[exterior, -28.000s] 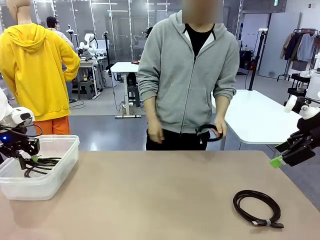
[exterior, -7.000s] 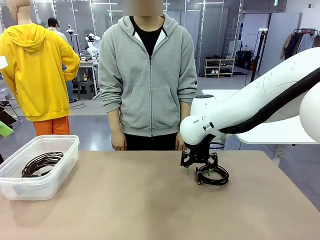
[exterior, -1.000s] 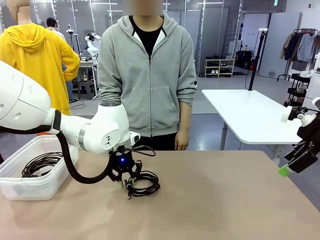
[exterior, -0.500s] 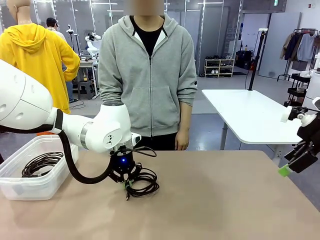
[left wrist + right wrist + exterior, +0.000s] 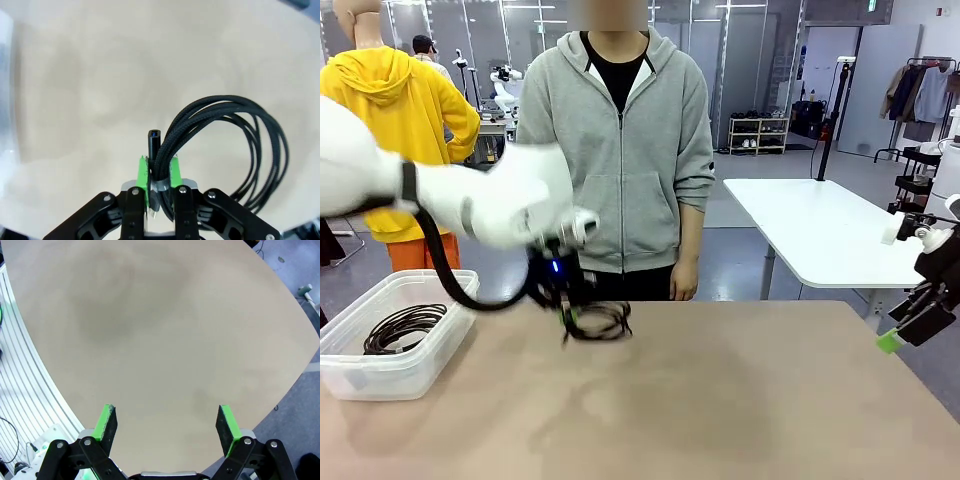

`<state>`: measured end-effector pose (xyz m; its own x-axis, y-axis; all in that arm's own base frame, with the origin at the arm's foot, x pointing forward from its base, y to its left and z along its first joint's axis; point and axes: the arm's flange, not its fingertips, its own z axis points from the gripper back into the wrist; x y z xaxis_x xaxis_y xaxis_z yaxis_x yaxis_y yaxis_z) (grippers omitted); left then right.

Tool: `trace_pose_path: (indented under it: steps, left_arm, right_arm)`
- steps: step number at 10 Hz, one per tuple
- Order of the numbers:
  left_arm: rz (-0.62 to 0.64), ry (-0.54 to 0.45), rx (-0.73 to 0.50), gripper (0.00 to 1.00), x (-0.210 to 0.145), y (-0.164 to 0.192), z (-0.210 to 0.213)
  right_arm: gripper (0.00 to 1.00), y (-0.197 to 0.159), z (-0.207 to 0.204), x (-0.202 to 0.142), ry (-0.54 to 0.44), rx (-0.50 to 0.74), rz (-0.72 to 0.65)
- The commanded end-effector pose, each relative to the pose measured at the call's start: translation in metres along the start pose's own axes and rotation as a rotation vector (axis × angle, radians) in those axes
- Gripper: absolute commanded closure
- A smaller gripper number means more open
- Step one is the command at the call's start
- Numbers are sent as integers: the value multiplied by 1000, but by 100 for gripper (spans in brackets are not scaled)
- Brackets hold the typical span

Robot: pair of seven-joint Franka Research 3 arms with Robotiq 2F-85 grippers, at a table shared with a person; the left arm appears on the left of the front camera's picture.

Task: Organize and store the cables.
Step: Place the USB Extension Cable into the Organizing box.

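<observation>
Left gripper: I have my left gripper (image 5: 159, 172) clenched on a coiled black cable (image 5: 235, 150), the green pads pinching the bundle beside its plug, which pokes up between them.

Cable in hand: In the front view the coil (image 5: 598, 321) hangs from the gripper (image 5: 564, 312) above the table (image 5: 720, 400), near the person's side and to the right of the bin. The arm is blurred with motion, so I cannot tell how high the loops hang off the surface.

Bin: The clear plastic bin (image 5: 420, 365) sits at the table's left end with one coil of cable (image 5: 402, 327) lying inside it.

Right gripper: My right gripper (image 5: 167, 422) is parked off the right edge of the table, fingers spread wide with nothing between them; it looks down on bare tabletop. In the front view it sits at the far right (image 5: 910, 325).

Person: The person in the grey hoodie (image 5: 620, 150) stands at the far side, arms down, hands holding nothing that I can see.

Progress: I judge one cable stored and a second on the way. No other loose cable lies on the table, so what remains is carrying this coil over the bin and letting it go, plus anything the person may yet hand over.
</observation>
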<state>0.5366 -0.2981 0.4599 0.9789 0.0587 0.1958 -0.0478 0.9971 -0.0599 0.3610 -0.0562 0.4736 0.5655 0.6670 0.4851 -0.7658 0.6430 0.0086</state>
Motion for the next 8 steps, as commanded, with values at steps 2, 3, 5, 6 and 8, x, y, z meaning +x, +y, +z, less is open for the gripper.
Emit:
trace_pose_path:
  steps: [2,3,5,6,8]
  left_arm:
    - [-157,-65,36,100,23,38,83]
    - [-166,-64,27,100,25,45,88]
    - [-290,-58,6,100,30,76,106]
    - [-319,-80,8,100,37,114,117]
    - [-538,-43,-9,100,38,224,130]
  right_arm:
    - [0,1,0,-1,10,-2,-7]
    - [0,1,0,-1,10,-2,-7]
    - [0,1,0,-1,10,-2,-7]
    - [0,1,0,-1,10,-2,-7]
    - [0,1,0,-1,10,-2,-7]
